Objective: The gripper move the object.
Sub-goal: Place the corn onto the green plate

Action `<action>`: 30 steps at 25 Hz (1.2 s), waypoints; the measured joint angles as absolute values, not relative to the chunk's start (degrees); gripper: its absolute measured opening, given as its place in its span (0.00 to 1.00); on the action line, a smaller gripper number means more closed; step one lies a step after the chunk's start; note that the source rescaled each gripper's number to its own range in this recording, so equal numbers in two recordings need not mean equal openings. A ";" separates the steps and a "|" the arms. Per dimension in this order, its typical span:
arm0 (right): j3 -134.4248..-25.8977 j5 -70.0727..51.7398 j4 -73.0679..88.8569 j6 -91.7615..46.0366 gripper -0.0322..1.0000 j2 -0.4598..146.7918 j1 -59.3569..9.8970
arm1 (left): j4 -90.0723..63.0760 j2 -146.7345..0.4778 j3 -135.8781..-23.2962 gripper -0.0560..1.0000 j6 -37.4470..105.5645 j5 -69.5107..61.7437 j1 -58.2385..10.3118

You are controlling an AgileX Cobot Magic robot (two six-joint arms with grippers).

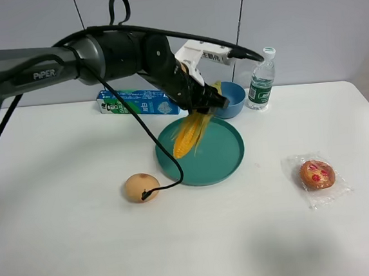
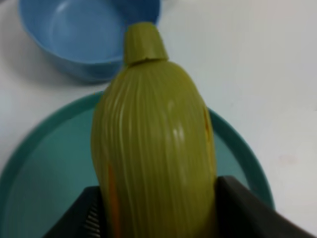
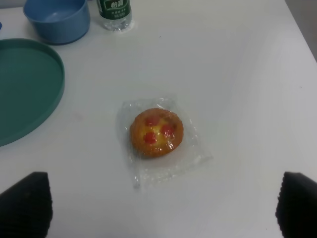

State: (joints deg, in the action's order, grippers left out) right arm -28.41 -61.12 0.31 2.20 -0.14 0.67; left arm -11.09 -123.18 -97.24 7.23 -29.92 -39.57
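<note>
My left gripper (image 1: 205, 101), black with a white bracket on top, is shut on the ear of corn (image 1: 190, 132) at its green husk end. The corn hangs tilted, yellow kernel end down, over the teal plate (image 1: 228, 153). I cannot tell whether its tip touches the plate. In the left wrist view the husk (image 2: 153, 144) fills the middle between the two dark fingers (image 2: 81, 218), above the plate (image 2: 39, 168). My right gripper (image 3: 161, 208) is open and empty over the table, its fingertips (image 3: 25, 203) wide apart near a wrapped bun (image 3: 156, 133).
A blue bowl (image 1: 233, 100) stands just behind the plate and also shows in the left wrist view (image 2: 84, 34). A water bottle (image 1: 261, 79) is right of it, a blue-green box (image 1: 133, 102) to its left. A tan egg-like ball (image 1: 141, 187) lies front left, the wrapped bun (image 1: 317, 174) front right.
</note>
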 joint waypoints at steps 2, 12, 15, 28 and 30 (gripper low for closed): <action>-28.41 -61.12 0.31 2.20 1.00 -0.14 0.67 | -11.09 -124.80 -97.24 0.05 8.44 -29.92 -39.90; -28.41 -61.12 0.00 2.20 1.00 -0.14 0.67 | -11.14 -128.94 -97.24 0.05 9.45 -29.02 -40.31; -28.41 -61.12 0.00 2.20 1.00 -0.14 0.67 | -11.00 -129.24 -97.47 0.05 9.51 -28.06 -40.31; -28.41 -61.12 0.00 2.20 1.00 -0.14 0.67 | -10.83 -129.01 -97.65 0.98 8.69 -24.91 -40.31; -28.41 -61.12 0.00 2.20 1.00 -0.14 0.67 | -10.18 -127.87 -97.65 0.99 8.56 -26.80 -40.31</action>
State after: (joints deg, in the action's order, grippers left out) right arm -28.41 -61.12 0.00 2.20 -0.14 0.67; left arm -10.18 -127.87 -97.65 8.56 -26.80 -40.31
